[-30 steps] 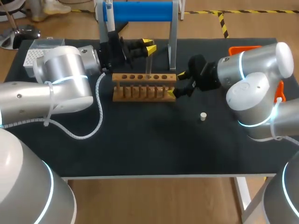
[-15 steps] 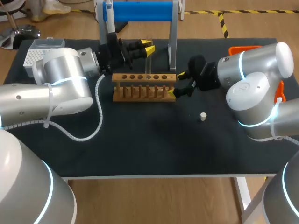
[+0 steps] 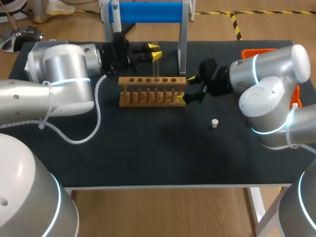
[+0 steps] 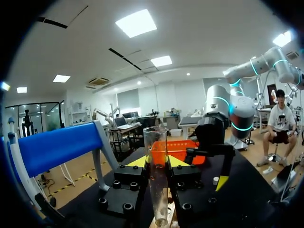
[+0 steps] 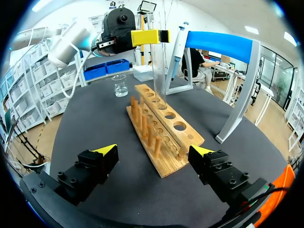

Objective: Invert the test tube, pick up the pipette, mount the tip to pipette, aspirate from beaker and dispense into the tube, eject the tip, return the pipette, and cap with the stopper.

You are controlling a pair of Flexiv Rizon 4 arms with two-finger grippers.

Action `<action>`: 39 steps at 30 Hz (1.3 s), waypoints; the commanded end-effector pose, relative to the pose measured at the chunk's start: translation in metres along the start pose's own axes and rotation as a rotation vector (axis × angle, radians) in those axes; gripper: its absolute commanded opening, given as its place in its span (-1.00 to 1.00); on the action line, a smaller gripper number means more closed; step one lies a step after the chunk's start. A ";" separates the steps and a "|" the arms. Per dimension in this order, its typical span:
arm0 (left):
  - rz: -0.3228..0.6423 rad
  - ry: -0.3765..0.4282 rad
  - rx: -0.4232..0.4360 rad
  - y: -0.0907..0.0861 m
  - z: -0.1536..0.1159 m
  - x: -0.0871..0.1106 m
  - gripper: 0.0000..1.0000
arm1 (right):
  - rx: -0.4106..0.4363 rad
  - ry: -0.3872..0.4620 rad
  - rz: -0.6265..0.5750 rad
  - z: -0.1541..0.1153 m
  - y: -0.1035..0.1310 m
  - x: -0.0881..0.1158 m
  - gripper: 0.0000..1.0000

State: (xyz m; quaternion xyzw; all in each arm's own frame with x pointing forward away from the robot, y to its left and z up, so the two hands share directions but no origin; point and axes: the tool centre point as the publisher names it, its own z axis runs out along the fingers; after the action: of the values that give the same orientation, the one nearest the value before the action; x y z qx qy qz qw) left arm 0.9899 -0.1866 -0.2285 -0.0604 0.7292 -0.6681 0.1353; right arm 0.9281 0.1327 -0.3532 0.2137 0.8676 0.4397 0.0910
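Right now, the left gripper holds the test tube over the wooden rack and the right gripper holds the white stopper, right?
Not quite. The right gripper is open and empty; the head view shows the white stopper lying on the table. The left gripper does hold the test tube over the wooden rack.

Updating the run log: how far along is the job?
Done: none fully. In hand: left gripper holds the test tube mouth-up over the rack; right gripper open at the rack's end. To do: pipette hangs unpicked, stopper lies loose, so pipetting and capping.
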 end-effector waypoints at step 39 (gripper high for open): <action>-0.057 0.054 -0.145 0.020 0.007 0.004 -1.00 | -0.002 0.002 -0.001 -0.001 -0.001 0.000 1.00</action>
State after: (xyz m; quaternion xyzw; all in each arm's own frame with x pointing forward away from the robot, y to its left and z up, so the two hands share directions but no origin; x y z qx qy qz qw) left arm 0.9883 -0.1916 -0.2473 -0.0736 0.7780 -0.6170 0.0929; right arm 0.9281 0.1327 -0.3532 0.2137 0.8676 0.4397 0.0910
